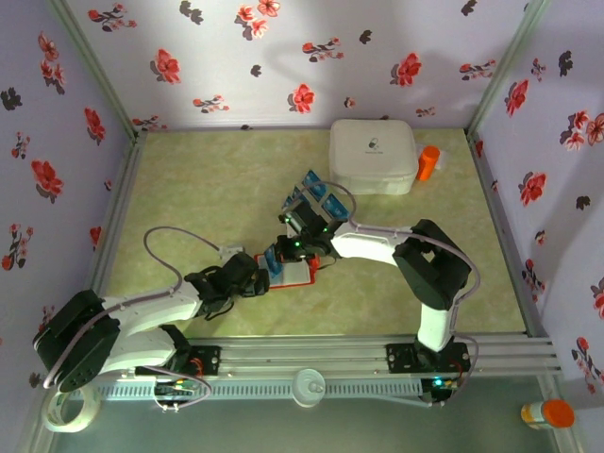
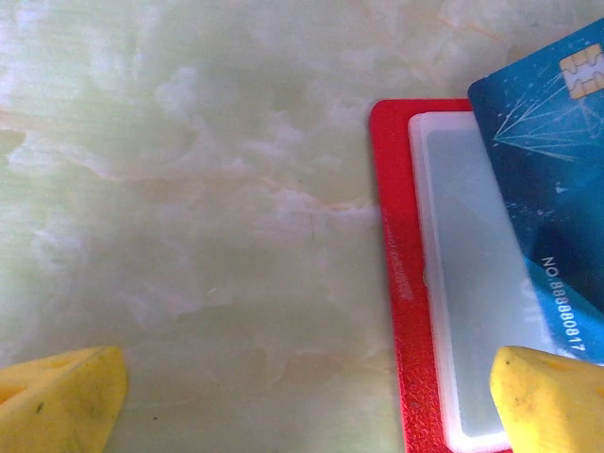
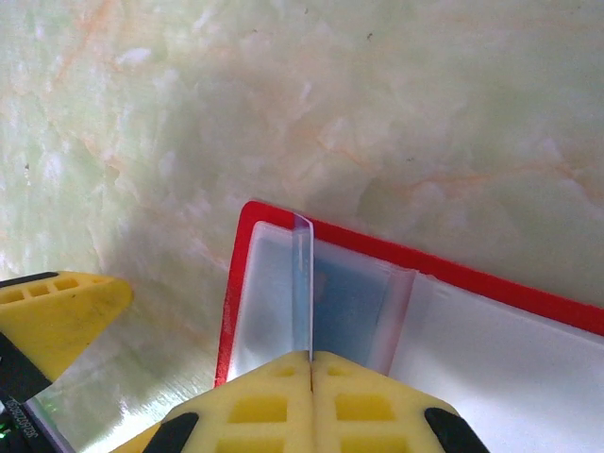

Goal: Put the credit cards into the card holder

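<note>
The right gripper [image 3: 310, 359] is pressed together on a credit card. The card [image 2: 547, 189] is held over the holder, just right of the spread left gripper [image 2: 307, 396].

The left gripper [image 2: 307, 406] is hovering low with jaws spread wide. The right gripper [image 3: 311, 363] is pinching a credit card over the card holder [image 3: 377, 253], both arms reaching inward.

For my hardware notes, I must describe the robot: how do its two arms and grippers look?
The left arm and right arm have white rounded shells with black joint housings; a pale grey cable loops along each. The left gripper and right gripper carry yellow wedge-shaped fingers; the right one's show rectangular recesses and black insets.
</note>
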